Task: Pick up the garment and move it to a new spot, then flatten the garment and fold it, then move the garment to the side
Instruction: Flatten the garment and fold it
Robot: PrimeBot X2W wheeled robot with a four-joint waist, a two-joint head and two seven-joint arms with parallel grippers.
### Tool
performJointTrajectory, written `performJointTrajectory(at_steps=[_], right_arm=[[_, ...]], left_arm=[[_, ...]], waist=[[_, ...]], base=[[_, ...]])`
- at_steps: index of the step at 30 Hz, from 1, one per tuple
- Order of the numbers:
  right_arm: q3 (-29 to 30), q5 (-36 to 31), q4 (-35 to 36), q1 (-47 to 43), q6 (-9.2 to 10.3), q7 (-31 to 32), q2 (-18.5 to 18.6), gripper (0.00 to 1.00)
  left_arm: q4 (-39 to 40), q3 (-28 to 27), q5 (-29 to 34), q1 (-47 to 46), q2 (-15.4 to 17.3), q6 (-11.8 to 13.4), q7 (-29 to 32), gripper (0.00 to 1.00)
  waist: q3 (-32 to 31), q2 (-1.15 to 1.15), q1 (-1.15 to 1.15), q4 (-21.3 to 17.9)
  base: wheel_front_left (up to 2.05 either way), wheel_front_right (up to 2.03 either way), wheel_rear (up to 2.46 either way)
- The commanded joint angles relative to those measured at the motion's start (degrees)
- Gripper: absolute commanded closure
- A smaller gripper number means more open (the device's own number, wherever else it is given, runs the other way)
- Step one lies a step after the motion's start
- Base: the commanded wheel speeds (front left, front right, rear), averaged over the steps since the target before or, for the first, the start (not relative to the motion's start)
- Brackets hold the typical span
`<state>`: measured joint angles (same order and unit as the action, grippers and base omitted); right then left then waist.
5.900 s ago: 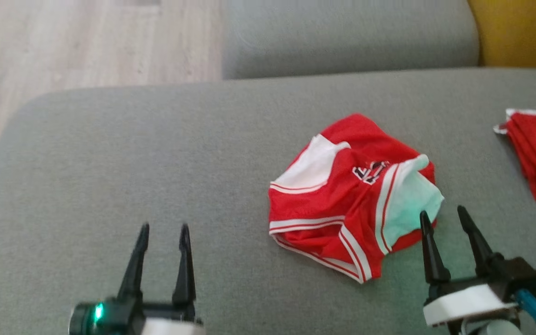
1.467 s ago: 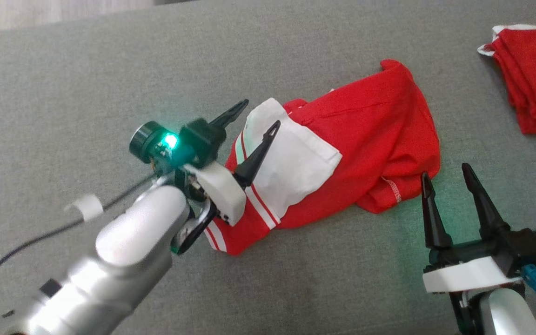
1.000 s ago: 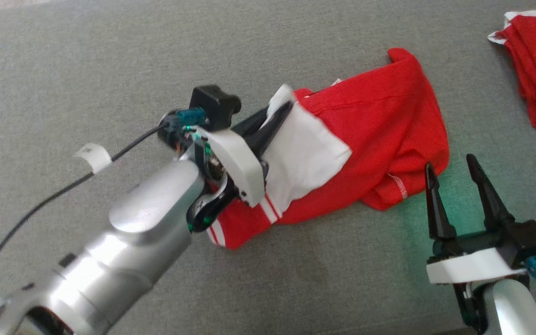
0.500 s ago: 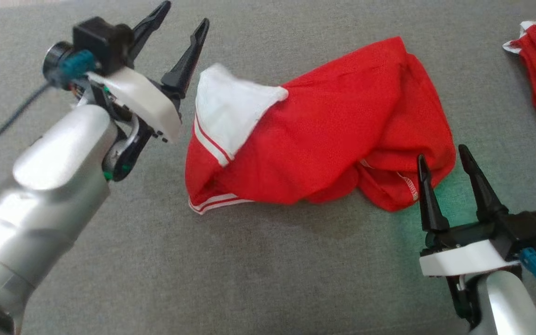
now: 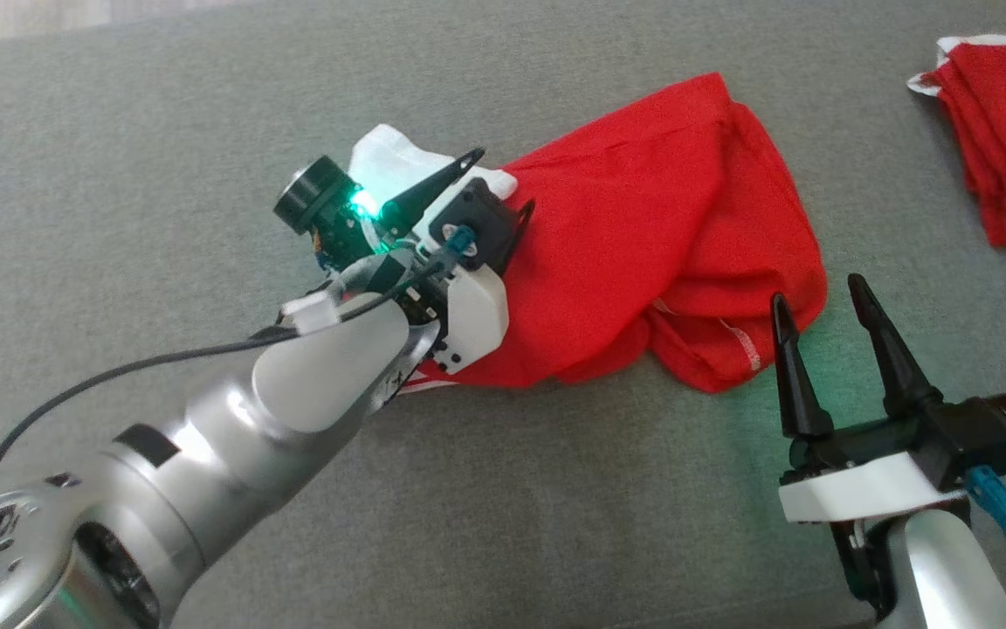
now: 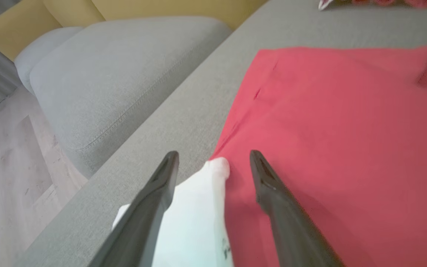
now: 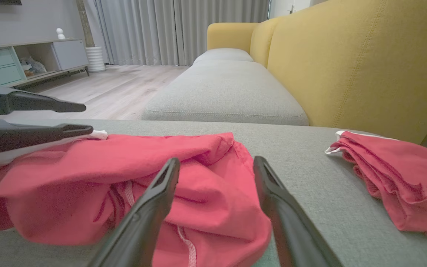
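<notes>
The rumpled red garment (image 5: 643,227) lies with its white corner inside the wide left claw (image 5: 503,179); right claw (image 5: 816,291) wide.

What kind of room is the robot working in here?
Most likely a home living room: a yellow sofa with grey seat cushions, long curtains, and a low cabinet on a wood floor.

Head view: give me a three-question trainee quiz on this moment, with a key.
1. True or false: the right gripper is shut on the garment.
2. The left gripper is: A shut on the garment; B open, astride its white corner; C open, far from the garment.
3. Fill in: in the head view the second red cloth lies at the ____ right.
Key: 1 false; 2 B; 3 upper.
</notes>
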<state>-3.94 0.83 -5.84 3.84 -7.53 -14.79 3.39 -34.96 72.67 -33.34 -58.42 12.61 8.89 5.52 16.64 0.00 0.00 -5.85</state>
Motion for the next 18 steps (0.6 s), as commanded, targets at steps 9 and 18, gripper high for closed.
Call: performJointTrajectory(at_steps=[9,18], right_arm=[[-1.9,-0.1,2.2,0.4,0.04,-0.2,0.7,0.00],[-1.7,-0.1,2.2,0.4,0.04,-0.2,0.4,0.00]], left_arm=[[-7.5,0.0,6.0,-4.5,-0.7,1.0,8.4,0.00],[-8.7,0.3,8.6,-5.8,-1.8,1.2,6.2,0.59]], waist=[[1.7,0.00,0.00,-3.4],[1.8,0.00,0.00,-3.9]], base=[[0.00,0.00,0.00],[0.00,0.00,0.00]])
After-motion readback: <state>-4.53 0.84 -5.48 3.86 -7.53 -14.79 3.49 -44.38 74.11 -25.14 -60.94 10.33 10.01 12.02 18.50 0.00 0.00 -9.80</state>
